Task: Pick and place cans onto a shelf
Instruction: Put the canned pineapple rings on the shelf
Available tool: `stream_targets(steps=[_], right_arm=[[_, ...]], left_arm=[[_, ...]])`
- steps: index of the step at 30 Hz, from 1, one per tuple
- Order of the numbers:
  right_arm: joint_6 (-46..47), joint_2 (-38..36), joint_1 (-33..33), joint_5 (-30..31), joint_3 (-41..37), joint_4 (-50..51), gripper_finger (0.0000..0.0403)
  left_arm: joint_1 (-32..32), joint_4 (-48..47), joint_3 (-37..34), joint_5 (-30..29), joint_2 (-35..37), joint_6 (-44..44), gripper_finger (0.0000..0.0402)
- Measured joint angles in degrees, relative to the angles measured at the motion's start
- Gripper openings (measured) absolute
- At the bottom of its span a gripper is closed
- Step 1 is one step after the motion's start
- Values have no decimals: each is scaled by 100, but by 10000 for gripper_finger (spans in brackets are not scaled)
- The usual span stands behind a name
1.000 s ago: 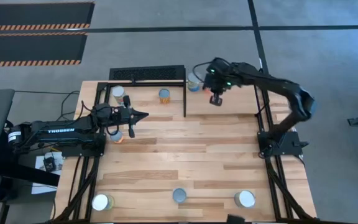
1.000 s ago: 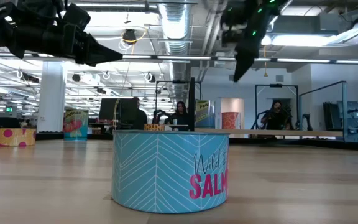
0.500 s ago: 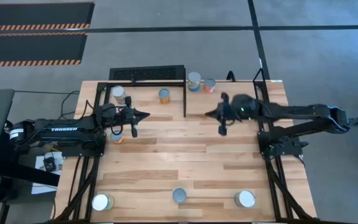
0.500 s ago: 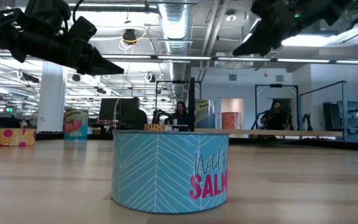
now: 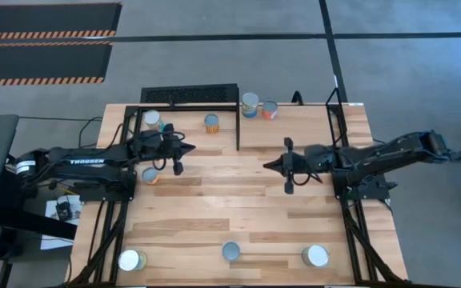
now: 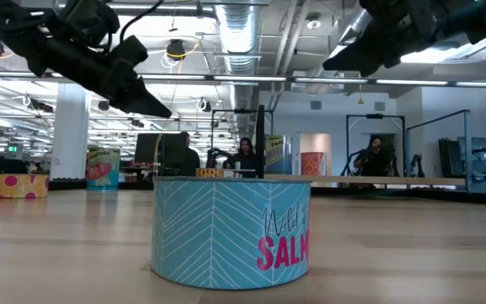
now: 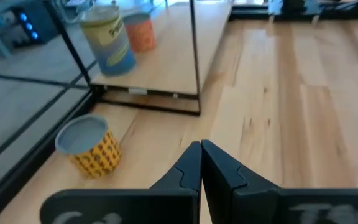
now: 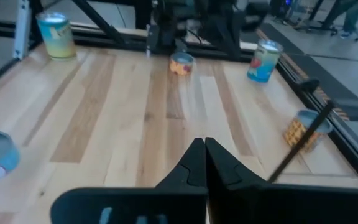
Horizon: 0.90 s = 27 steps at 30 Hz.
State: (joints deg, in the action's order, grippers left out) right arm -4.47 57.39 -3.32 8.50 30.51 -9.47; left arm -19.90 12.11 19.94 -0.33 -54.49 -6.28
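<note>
1. overhead, the left gripper (image 5: 184, 149) hangs with tips pressed together, the shelf (image 5: 190, 128) just ahead, an orange can (image 5: 150, 175) behind it; the right gripper (image 5: 272, 166), likewise closed and empty, faces it.
2. low down, a blue can (image 6: 231, 230) sits beneath both grippers.
3. the left wrist view shows closed fingers (image 7: 191, 169), with the orange can beside them.
4. the right wrist view shows closed fingers (image 8: 197, 163).

Eight cans are showing in all: two are sitting left of the shelf (image 5: 189, 122), one (image 5: 151, 120) far left and one (image 5: 211, 122) mid-board; two are standing on it, one (image 5: 250, 103) beside another (image 5: 270, 110); one (image 5: 150, 175) is resting at the left; three, (image 5: 130, 260), (image 5: 231, 251) and (image 5: 316, 256), are lining the near edge. One shelf and two arms are showing.
</note>
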Motion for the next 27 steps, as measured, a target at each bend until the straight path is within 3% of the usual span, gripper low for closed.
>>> stream_targets(steps=[11, 18, 22, 27], right_arm=[[-310, 481, -281, -102, 3, -954, 7], [-310, 1115, -289, -118, 2, -1461, 7], [-303, 1332, -337, -263, 6, -1686, 8], [-284, 1392, -477, -257, 5, -1655, 8]], left_arm=[[-4, 86, 37, -179, -703, 253, 0], [78, -1147, 569, -163, -749, 386, 0], [394, -2502, 1093, -225, -690, 680, 0], [1178, -4583, 1803, -1204, -690, 1701, 3]])
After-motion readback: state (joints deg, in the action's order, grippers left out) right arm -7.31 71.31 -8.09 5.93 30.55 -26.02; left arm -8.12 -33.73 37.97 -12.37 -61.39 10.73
